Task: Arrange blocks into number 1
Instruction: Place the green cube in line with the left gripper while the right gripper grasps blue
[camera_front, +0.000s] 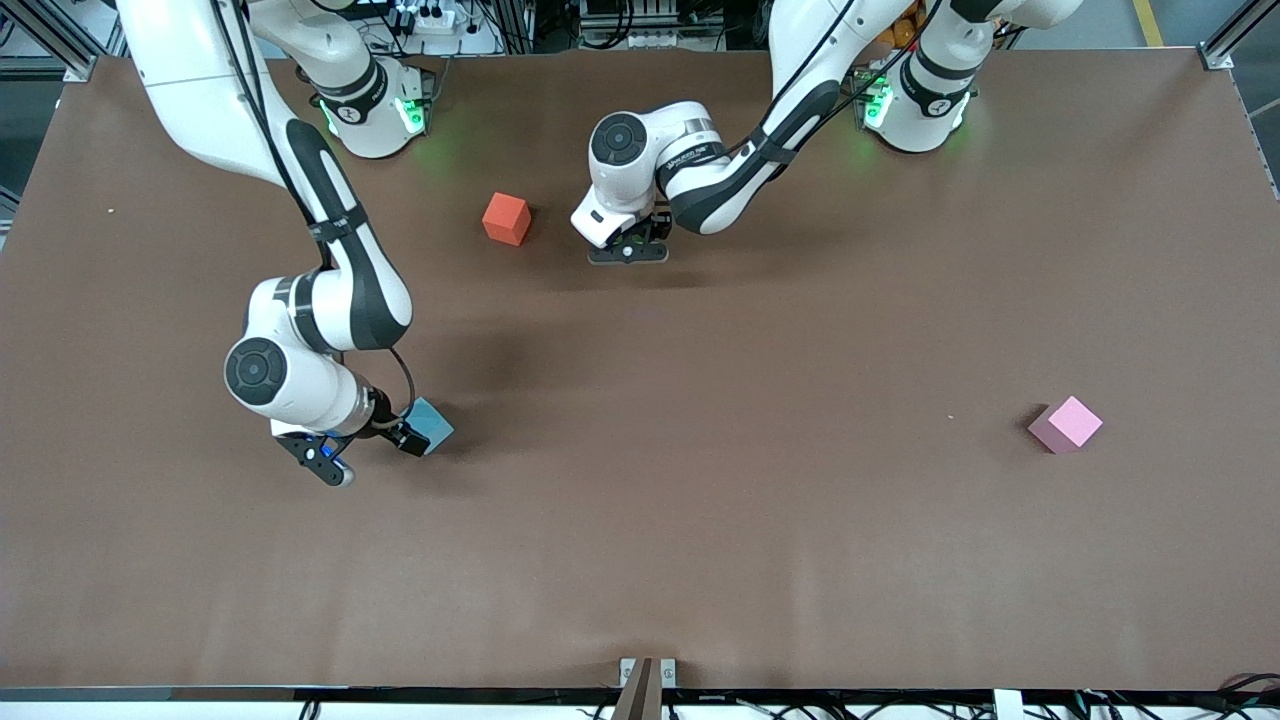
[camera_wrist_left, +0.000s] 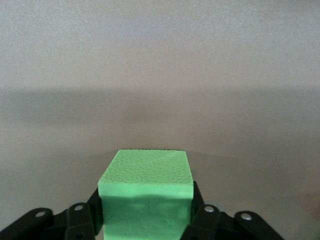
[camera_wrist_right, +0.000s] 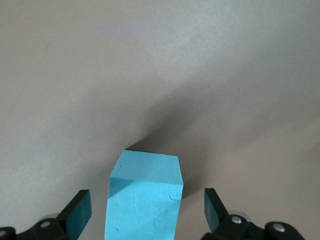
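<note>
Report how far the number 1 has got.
Done: nothing lined up; the red block and pink block lie scattered. In hand: the left gripper flanks a green block; the right gripper is open around the light blue block. Left: the whole figure.

green block (camera_wrist_left: 145, 197): matte pebbled foam | table (camera_front: 700, 520): matte brown | arms: glossy white plastic

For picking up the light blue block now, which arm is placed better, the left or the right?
The right. The right gripper is open with its fingers on either side of the light blue block. The left gripper is elsewhere, beside a green block.
</note>
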